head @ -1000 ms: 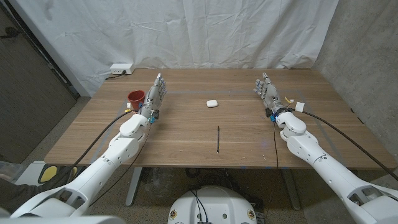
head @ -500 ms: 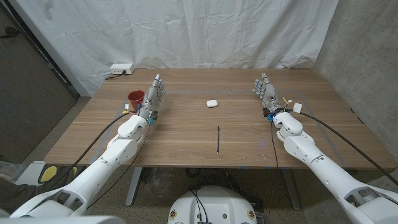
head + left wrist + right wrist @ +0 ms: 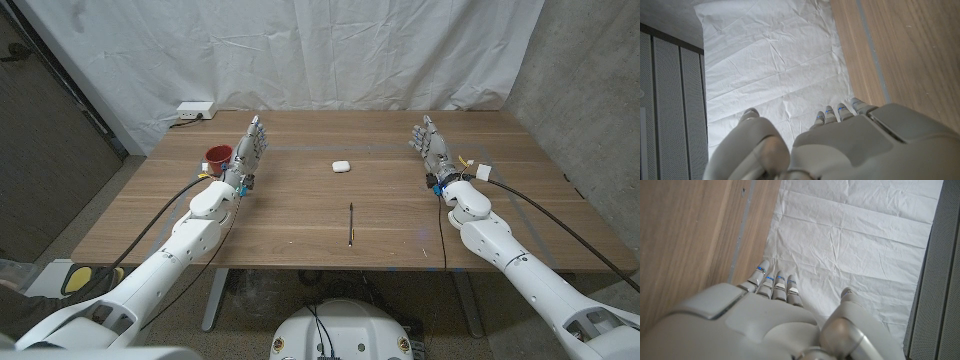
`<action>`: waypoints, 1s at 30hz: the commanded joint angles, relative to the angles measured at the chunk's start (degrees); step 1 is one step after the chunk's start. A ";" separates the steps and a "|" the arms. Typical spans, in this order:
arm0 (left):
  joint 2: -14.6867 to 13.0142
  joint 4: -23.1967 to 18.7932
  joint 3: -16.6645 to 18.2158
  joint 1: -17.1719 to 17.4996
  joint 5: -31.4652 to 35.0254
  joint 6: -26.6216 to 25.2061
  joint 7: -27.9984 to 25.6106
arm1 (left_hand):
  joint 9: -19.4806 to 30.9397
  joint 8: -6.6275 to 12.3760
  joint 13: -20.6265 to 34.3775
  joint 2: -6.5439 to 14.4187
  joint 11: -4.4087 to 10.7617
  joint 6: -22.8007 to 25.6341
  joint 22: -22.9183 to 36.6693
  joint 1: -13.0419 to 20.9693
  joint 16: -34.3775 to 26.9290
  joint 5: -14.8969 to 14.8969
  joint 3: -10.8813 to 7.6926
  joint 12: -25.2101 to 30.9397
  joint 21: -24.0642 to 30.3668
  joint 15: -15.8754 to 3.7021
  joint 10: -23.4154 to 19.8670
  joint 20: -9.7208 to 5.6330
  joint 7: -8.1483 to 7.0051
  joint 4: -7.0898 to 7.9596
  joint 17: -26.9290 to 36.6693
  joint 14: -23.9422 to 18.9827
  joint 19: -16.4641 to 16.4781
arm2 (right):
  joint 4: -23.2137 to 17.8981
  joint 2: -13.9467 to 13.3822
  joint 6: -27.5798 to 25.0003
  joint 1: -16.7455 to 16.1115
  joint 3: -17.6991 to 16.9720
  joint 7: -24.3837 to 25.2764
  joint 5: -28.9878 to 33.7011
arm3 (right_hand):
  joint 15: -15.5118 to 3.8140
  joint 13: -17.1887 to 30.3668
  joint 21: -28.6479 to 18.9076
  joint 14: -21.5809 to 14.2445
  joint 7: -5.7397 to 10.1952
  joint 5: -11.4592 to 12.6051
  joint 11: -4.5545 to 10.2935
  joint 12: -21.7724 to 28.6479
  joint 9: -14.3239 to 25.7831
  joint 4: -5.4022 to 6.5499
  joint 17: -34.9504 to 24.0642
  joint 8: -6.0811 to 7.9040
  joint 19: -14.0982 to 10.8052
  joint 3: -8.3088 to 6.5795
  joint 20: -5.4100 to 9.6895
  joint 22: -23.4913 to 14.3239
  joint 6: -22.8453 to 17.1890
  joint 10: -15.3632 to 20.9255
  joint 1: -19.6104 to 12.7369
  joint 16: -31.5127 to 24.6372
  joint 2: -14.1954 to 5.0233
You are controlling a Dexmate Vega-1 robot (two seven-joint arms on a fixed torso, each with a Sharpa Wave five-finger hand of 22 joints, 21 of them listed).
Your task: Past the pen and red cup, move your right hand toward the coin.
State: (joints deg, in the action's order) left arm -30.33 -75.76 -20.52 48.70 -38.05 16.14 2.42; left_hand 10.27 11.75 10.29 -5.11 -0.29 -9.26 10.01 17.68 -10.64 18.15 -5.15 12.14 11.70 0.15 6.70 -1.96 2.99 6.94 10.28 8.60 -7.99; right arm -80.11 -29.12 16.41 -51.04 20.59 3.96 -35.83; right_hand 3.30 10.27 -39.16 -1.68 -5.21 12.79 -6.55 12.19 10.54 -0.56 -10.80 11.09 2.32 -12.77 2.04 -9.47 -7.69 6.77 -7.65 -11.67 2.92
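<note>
My right hand (image 3: pixel 429 147) hovers edge-down above the table's right, fingers stretched toward the far edge and holding nothing; it also appears in the right wrist view (image 3: pixel 765 322). A thin dark pen (image 3: pixel 351 223) lies at the centre front, left of that hand. The red cup (image 3: pixel 218 157) stands upright at the left, just beside my left hand (image 3: pixel 251 150), which is also extended and empty, as the left wrist view (image 3: pixel 840 145) shows too. I cannot make out a coin on the wood.
A small white rounded case (image 3: pixel 340 167) lies mid-table between the hands. A white power strip (image 3: pixel 193 110) sits at the back left corner. A white cloth (image 3: pixel 300 50) hangs behind the wooden table (image 3: pixel 300 210).
My right hand has drifted very slightly to the right. The left hand, cup and pen have not moved.
</note>
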 commanded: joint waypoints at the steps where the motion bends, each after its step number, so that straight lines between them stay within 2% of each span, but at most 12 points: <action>1: -0.50 -1.84 -0.39 0.14 0.49 -1.14 -0.58 | 0.29 0.31 0.31 0.52 0.09 0.61 0.24 0.55 -0.58 0.23 -0.21 0.24 0.23 0.20 -0.29 -3.47 0.09 -0.05 0.09 -0.24 0.35 | -2.78 -1.62 0.54 -0.85 -0.39 1.86 2.50 | 0.05 0.24 0.46 -0.47 -0.19 0.38 0.14 0.22 0.14 -0.19 -0.12 0.35 -0.58 -0.42 0.07 -0.29 -0.66 0.45 -0.77 -0.22 -0.07; 9: 0.09 -1.18 -0.88 -0.59 0.58 -1.56 -0.51 | 0.28 0.45 0.33 1.08 -0.01 1.37 0.24 1.00 -0.75 0.29 -0.37 0.52 0.27 0.07 -1.35 -3.15 0.00 -0.22 0.09 -1.06 0.67 | -3.87 -2.45 0.94 -1.22 -0.76 2.16 3.37 | 0.00 0.25 0.75 -0.71 0.11 0.36 -0.08 0.34 0.16 -0.35 -0.10 0.41 -0.87 -0.45 -0.04 -0.31 -0.91 0.86 -0.93 -0.23 -0.14; 12: 0.37 -0.75 -1.00 -0.96 0.72 -1.36 -0.45 | 0.26 0.71 0.34 1.56 0.50 2.69 0.24 1.52 -0.94 0.31 -0.46 0.79 0.59 -0.25 -2.59 -3.77 -0.16 -0.47 0.07 -2.18 1.84 | -4.30 -2.82 0.85 -1.29 -0.91 2.25 3.61 | -0.10 0.26 0.86 -0.83 0.19 0.36 0.18 0.33 0.16 -0.41 -0.10 0.43 -1.00 -0.46 -0.03 -0.31 -1.01 0.87 -0.98 -0.25 -0.17; 21: 0.55 0.14 -1.45 -1.98 1.02 -1.53 0.23 | 0.24 0.78 0.34 1.76 0.40 3.21 0.23 1.79 -0.84 0.30 -0.50 0.78 0.56 -0.40 -2.86 -3.94 -0.08 -0.59 0.06 -2.26 1.97 | -4.21 -3.11 1.17 -0.97 -1.00 2.57 4.61 | -0.21 0.27 1.15 -1.06 0.35 0.35 0.30 0.38 0.17 -0.56 -0.08 0.45 -1.39 -0.50 0.10 -0.33 -1.22 1.14 -1.13 -0.26 -0.29; 30: 0.24 0.02 -1.45 -2.20 0.84 -2.11 0.59 | 0.24 0.76 0.34 2.04 0.39 3.53 0.22 2.10 -0.75 0.29 -0.58 0.70 0.44 -0.32 -2.97 -3.78 -0.10 -0.73 0.06 -2.37 1.88 | -4.49 -4.01 0.47 -0.52 -0.60 4.93 8.13 | -0.33 0.27 1.34 -1.29 0.52 0.35 0.49 0.42 0.18 -0.67 -0.08 0.48 -1.71 -0.52 0.18 -0.34 -1.40 1.35 -1.24 -0.28 -0.36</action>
State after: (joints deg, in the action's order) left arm -30.00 -75.96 -21.81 47.00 -37.16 14.51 2.56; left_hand 10.26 12.31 10.55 -3.38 0.21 -6.08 10.00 19.41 -11.25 18.15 -5.62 12.53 12.10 -0.13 3.93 -2.06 2.90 6.47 10.27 6.42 -6.45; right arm -84.21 -32.24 17.40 -52.00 19.74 6.67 -31.09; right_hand 2.87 10.26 -37.93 -2.67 -4.80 12.79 -6.35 12.19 10.53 -1.02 -10.79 11.09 1.06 -13.22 2.05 -9.76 -8.72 7.58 -8.49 -11.70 2.55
